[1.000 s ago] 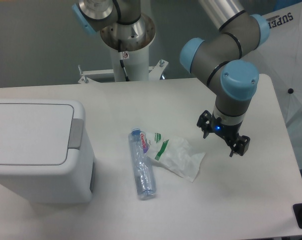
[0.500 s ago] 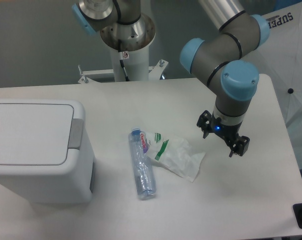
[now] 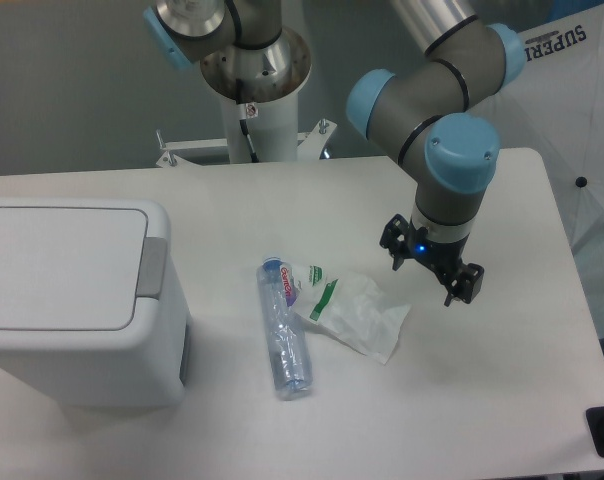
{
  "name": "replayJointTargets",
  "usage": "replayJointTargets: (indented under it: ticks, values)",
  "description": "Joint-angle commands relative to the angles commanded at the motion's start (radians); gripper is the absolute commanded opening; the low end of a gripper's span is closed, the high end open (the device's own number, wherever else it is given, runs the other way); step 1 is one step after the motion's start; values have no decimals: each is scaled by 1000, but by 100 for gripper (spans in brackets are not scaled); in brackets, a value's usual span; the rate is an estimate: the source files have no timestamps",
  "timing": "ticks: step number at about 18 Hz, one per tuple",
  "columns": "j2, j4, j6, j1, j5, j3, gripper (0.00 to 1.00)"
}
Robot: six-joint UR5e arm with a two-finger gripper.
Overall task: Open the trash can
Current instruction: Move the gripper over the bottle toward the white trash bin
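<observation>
Gripper hangs over the table, right of the bag, fingers spread, holding nothing. Trash can sits at the table's left edge, lid shut, grey tab facing right. Bottle lies between can and bag, touching the bag.

The white table carries the trash can, a bottle and a crumpled wrapper.

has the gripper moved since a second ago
Yes. The gripper has shifted left in the picture, closer to the crumpled plastic bag, which lies as before. Its fingers are open and empty.
</observation>
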Motion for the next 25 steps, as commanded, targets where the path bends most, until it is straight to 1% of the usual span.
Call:
replayJointTargets:
  ticks: [3, 4, 5, 6, 7, 11, 13, 20, 21, 25]
  values:
    - [6, -18, -112, -22, -63, 29, 100]
    - [6, -55, -188, -35, -92, 47, 100]
    - [8, -89, -233, -47, -97, 61, 100]
    - [8, -135, -290, -70, -98, 90, 100]
    - [8, -162, -337, -86, -106, 113, 100]
    - [6, -250, -500, -133, -138, 211, 100]
    - [6, -290, -548, -146, -158, 247, 100]
    - [11, -293, -761, -196, -229, 311, 100]
    - [20, -295, -784, -204, -236, 319, 100]
    - [57, -291, -847, -252, -255, 318, 100]
